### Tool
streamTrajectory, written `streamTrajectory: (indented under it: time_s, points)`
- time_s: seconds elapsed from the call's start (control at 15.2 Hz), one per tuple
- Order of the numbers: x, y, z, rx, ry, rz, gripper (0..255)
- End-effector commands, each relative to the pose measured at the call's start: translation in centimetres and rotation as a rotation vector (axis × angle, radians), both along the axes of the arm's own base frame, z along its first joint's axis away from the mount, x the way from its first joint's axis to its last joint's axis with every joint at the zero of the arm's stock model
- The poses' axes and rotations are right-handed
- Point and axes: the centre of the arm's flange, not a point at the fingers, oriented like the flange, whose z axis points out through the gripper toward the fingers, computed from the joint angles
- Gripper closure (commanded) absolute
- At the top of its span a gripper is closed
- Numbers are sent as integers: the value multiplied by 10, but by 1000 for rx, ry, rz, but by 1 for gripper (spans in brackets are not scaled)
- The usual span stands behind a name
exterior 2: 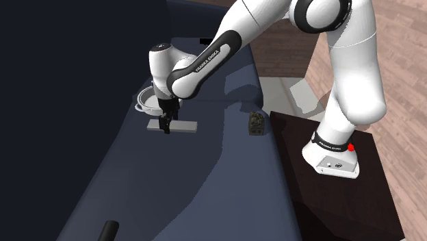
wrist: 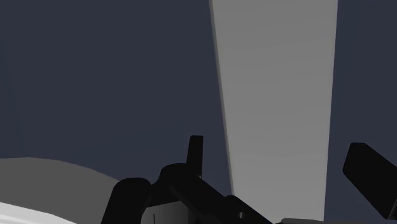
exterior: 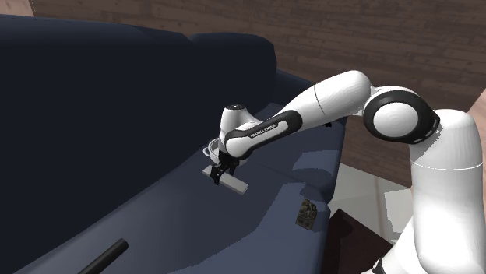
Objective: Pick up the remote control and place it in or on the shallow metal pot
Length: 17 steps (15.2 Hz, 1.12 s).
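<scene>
**Here, my gripper straddles the remote; nothing lifted yet**

Shoulder view: my gripper (exterior: pixel 223 167) points straight down at a dark blue sofa seat (exterior: pixel 156 226). Directly beneath its fingertips lies the remote control (exterior: pixel 232 183), a flat pale grey slab resting on the cushion. Just behind the gripper, partly covered by my wrist, sits the shallow metal pot (exterior: pixel 211 147). I see only part of its rim, so I cannot say what is inside it. By my judgement the task is at the grasp. Closing, lifting, carrying and setting down are all left to do.

Second exterior view: the gripper (exterior 2: pixel 165 125) stands over the remote (exterior 2: pixel 185 127), fingertips low against the slab. The pot (exterior 2: pixel 146 101) is near, just beyond the gripper and apart from the remote. Whether the fingers touch the remote is too small to tell here.

Wrist view: my gripper (wrist: pixel 277 149) is open. Its two black fingers (wrist: pixel 195 149) stand apart, and the remote (wrist: pixel 273 76) runs between them as a long grey band. A strip of blue cushion shows on each side of the band, so I hold nothing. Both ends of the remote are cut off. A pale curved shape (wrist: pixel 57 178) beside the gripper may be the pot; I cannot tell.
</scene>
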Motion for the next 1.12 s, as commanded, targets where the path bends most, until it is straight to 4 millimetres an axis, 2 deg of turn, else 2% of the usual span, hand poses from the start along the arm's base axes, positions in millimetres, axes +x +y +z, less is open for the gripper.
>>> streamTrajectory:
  time_s: [0.0,0.59,1.06]
  points:
    - [0,0,0,0,0,0,255]
    - [0,0,0,0,0,0,255]
    - [0,0,37,0,0,0,255]
